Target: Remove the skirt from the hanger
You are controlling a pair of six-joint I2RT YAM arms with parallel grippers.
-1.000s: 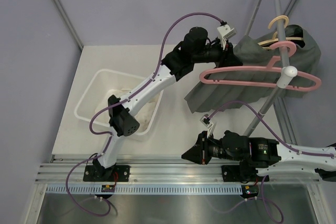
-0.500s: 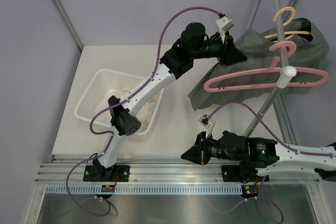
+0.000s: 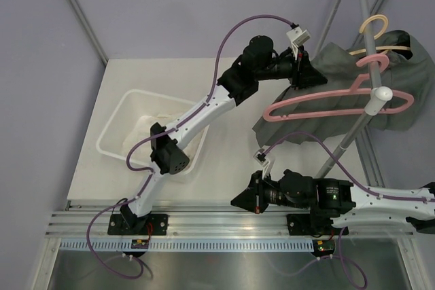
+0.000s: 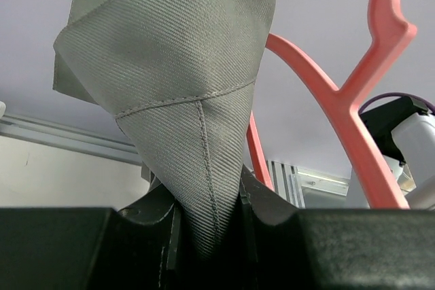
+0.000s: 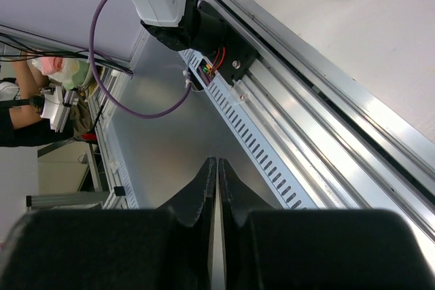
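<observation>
Left wrist: grey skirt [image 4: 183,86] (twill, seamed) folded cone-like.

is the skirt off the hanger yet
Not off: the grey skirt hangs from the beige hanger, one edge pinched in the left gripper.

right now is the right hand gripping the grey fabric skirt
No, the right hand is shut with nothing in it.

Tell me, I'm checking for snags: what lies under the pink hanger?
The grey skirt spreads beneath the pink hanger, a fold pinched in the left tool. A beige hanger hook shows above it; how the skirt attaches there is covered by fabric.
</observation>
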